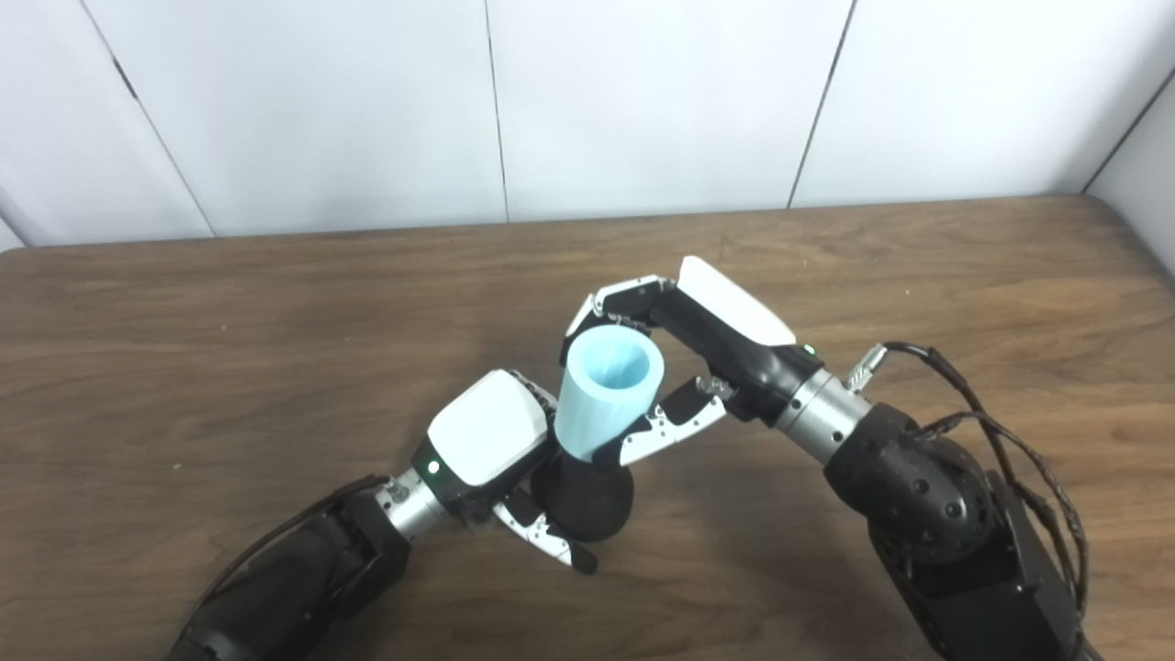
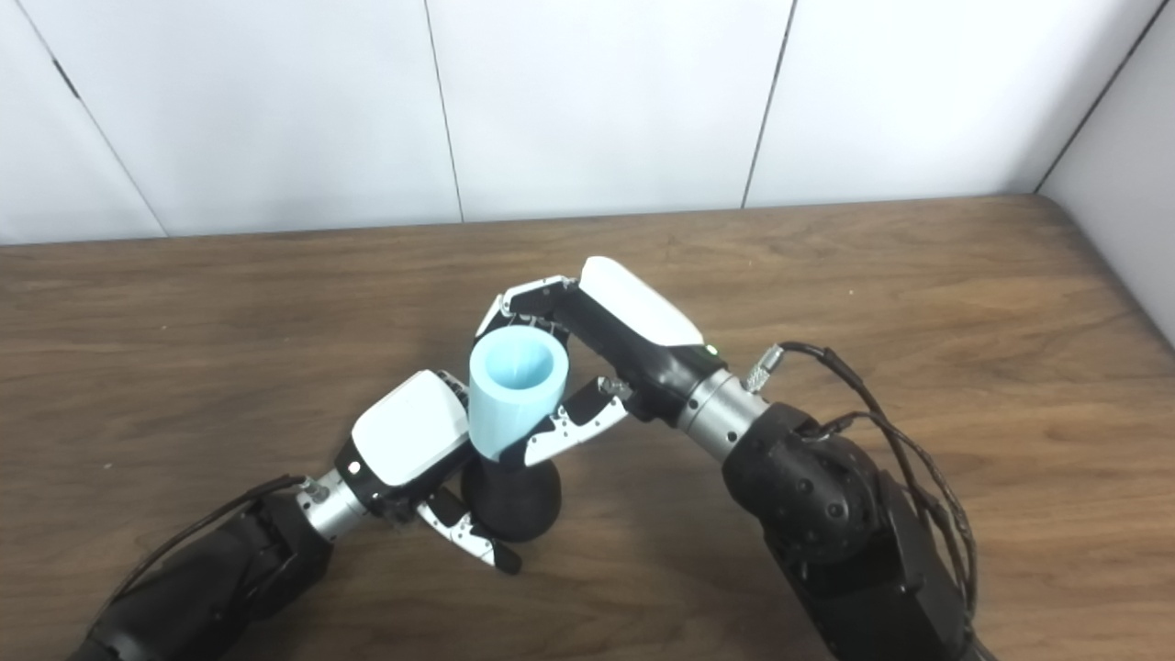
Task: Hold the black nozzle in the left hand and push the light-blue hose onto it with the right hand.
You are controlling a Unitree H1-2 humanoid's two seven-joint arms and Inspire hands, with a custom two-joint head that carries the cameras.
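The black nozzle [image 1: 585,500] stands with its wide base on the wooden table [image 1: 184,349], near the front middle. My left hand [image 1: 486,445] is shut on it from the left, fingers wrapped around its lower body. The light-blue hose [image 1: 608,390], a short tapered tube with its open mouth facing up, sits over the nozzle's top, tilted a little. My right hand [image 1: 698,344] is shut on the hose from the right, fingers curled behind it and thumb in front. The nozzle's tip is hidden inside the hose.
The brown table runs to a white panelled wall [image 1: 643,101] at the back and a side wall at the right [image 1: 1143,151]. A black cable [image 1: 982,404] loops off my right forearm.
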